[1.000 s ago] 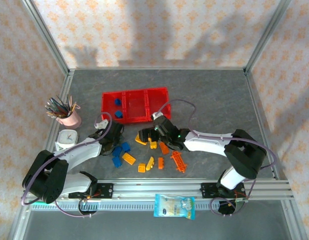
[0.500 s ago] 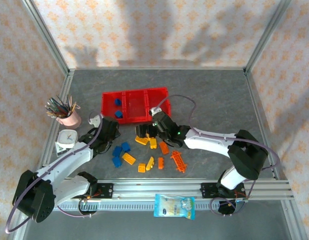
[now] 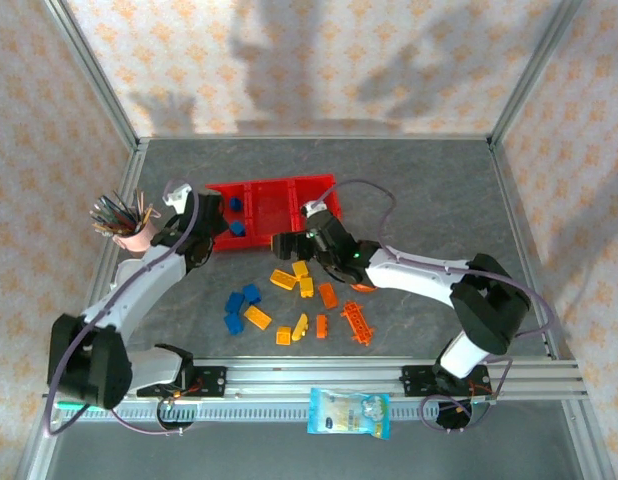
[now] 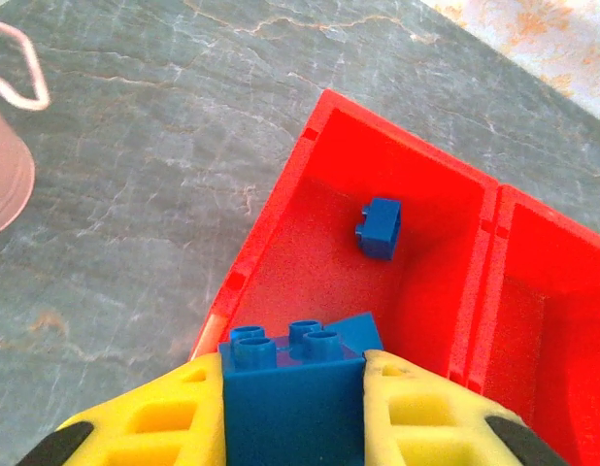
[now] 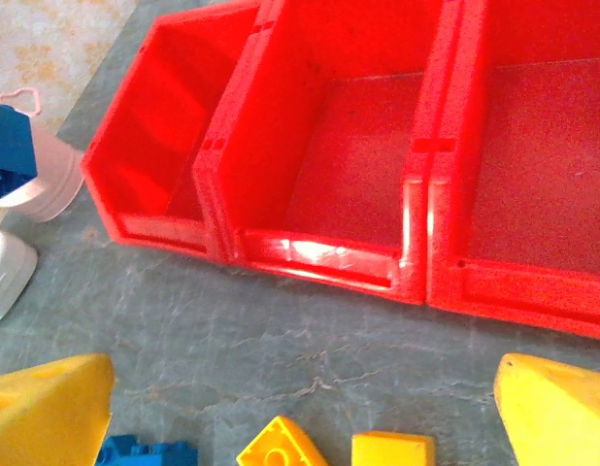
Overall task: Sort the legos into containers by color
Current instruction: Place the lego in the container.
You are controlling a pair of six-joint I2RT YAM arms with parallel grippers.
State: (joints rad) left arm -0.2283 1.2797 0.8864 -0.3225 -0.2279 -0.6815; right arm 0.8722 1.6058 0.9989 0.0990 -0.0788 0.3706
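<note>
since the loose legos (image 3: 257,316) lie nearest the arm bases, we start there: blue, yellow and orange pieces scattered on the grey table (image 3: 439,200), among them a ladder-like orange piece (image 3: 356,322). just beyond them we see the right gripper (image 5: 300,413), its yellow fingers (image 5: 48,413) spread fully wide with nothing gripped; a yellow brick (image 5: 281,449) lies on the table between the fingers, and the front wall of the containers (image 5: 319,257) faces it. to the left we find the left gripper (image 4: 292,422) clamped tight on a blue brick (image 4: 292,383), both pads pressed against its sides, studs visible at its far end. brick and fingertips hang over the near-left corner of the tray's left bin (image 4: 271,228). farther in, on that bin's floor, we note a small blue brick (image 4: 380,228); the top view shows two blue pieces (image 3: 235,203) there. a pink pen cup (image 3: 132,238) stands left of the tray.
</note>
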